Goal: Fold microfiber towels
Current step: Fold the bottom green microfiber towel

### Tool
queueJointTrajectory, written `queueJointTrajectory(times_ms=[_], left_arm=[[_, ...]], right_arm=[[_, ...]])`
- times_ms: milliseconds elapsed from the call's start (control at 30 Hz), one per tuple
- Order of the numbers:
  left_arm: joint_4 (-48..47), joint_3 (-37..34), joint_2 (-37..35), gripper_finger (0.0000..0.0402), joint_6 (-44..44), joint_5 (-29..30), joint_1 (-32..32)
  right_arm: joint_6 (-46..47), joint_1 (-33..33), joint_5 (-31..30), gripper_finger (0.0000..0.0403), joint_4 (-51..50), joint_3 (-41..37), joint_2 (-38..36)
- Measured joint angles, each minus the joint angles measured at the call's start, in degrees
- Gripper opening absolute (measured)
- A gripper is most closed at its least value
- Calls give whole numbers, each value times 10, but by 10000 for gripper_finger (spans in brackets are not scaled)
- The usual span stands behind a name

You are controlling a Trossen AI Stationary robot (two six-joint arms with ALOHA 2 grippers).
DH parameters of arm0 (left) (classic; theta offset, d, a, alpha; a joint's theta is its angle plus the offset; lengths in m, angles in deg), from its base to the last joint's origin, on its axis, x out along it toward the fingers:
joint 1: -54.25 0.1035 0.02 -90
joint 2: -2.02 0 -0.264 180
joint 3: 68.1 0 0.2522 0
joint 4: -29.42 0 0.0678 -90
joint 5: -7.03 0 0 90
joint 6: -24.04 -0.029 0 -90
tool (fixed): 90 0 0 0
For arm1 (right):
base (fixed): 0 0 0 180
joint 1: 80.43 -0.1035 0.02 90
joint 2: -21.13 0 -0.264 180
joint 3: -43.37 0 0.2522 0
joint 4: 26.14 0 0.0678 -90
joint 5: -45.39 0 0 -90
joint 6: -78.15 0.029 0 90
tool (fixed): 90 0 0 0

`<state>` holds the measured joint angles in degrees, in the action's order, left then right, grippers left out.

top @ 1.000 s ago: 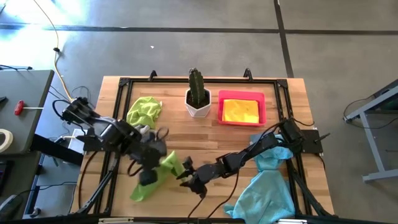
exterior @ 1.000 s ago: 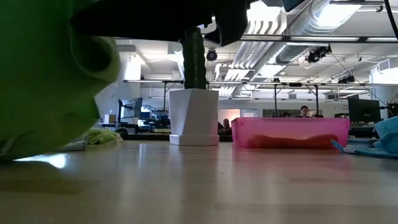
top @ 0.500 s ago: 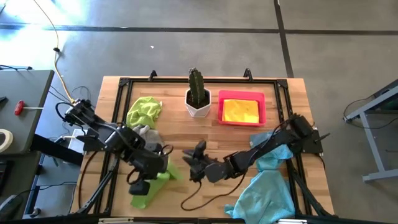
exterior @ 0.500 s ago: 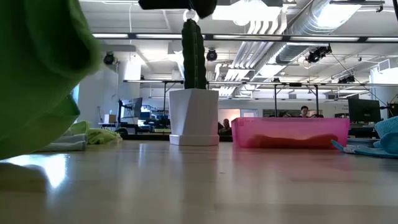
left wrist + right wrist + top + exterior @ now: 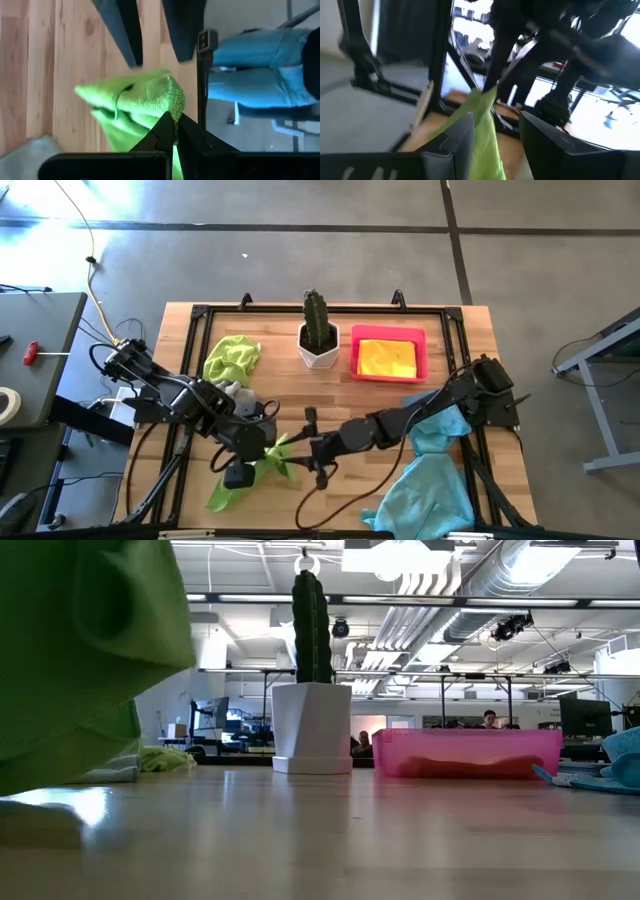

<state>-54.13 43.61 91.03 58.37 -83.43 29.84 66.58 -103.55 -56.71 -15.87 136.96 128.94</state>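
One lime green microfiber towel (image 5: pixel 278 458) hangs from my shut left gripper (image 5: pixel 264 452) above the table's near left part; it fills the left of the low view (image 5: pixel 80 660). My right gripper (image 5: pixel 303 448) stands open and level just right of it. A strip of the towel (image 5: pixel 482 125) runs between its fingers; I see no touch. Another lime green towel (image 5: pixel 232 358) and a grey one (image 5: pixel 232 392) lie at the far left. A yellow one (image 5: pixel 388 358) lies in the pink tray (image 5: pixel 354 352). Light blue towels (image 5: pixel 430 480) lie at the near right. My left gripper pinches a bunched, folded part of the lime green towel (image 5: pixel 172 107) between its two fingertips, coming from above and slanting down. The towel's raised part juts out past the fingers. The rest hangs slack, and its lower end (image 5: pixel 222 495) is just above the table.
A cactus in a white pot (image 5: pixel 319 335) stands at the far middle, beside the pink tray. A black frame runs along the table's edges (image 5: pixel 190 315). Bare wood shows in the table's middle (image 5: pixel 330 395).
My right gripper has risen from the table near the towel, rolled about its own line, and now points level at the towel's raised part. My left gripper has rolled a little, turning the held part of the towel; the towel's lower end stays clear of the table.
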Motion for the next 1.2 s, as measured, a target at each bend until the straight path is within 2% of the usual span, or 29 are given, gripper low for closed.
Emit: queueJointTrajectory(times_ms=[133, 300, 533, 667, 1033, 1200], left_arm=[[42, 0, 0, 1, 11, 26, 10], [46, -1, 0, 1, 22, 103, 18], [78, 0, 0, 1, 26, 220, 24], [79, 0, 0, 1, 23, 276, 21], [105, 0, 14, 1, 9, 499, 44], [127, 0, 34, 1, -31, 524, 56]], right_arm=[[31, 2, 9, 149, 7, 0, 0], [56, 3, -1, 149, -29, 0, -2], [94, 5, -59, 149, -135, -1, 2], [116, 8, -64, 149, -193, -1, 2], [101, 26, -66, 149, -186, -1, 2], [102, 45, -68, 149, -186, -1, 2]])
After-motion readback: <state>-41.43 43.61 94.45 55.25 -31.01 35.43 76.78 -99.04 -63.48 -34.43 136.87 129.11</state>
